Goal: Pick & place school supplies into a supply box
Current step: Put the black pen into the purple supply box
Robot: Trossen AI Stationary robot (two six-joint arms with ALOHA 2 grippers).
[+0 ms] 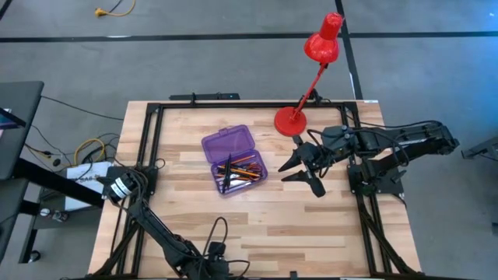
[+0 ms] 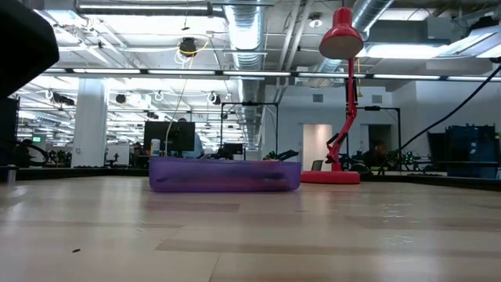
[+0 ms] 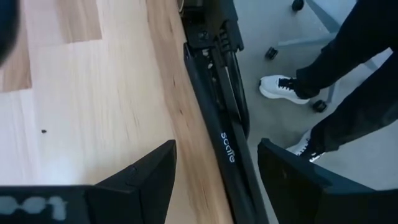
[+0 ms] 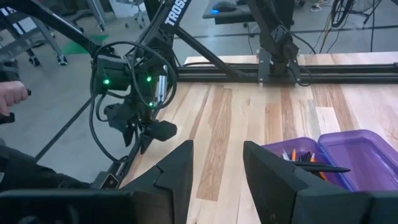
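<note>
The supply box (image 1: pixel 233 159), translucent purple, lies open in the middle of the table, its lid (image 1: pixel 228 142) folded back toward the far edge. Orange pencils and black pens (image 1: pixel 238 169) lie inside its tray; the right wrist view shows them (image 4: pixel 303 158) too. The low view shows the box (image 2: pixel 225 174) side-on. My right gripper (image 1: pixel 294 171) hangs open above the table to the right of the box, holding nothing. My left gripper (image 3: pixel 216 149) is open over the table's near edge, far from the box, its fingers either side of the black frame rail (image 3: pixel 224 146) without touching it.
A red desk lamp stands with its base (image 1: pixel 290 121) on the table's far side, just right of the box, its head (image 1: pixel 323 43) beyond the far edge. A person's legs and shoes (image 3: pixel 292 87) are on the floor at the table's near side. Cables (image 1: pixel 85 152) lie on the floor left of the table.
</note>
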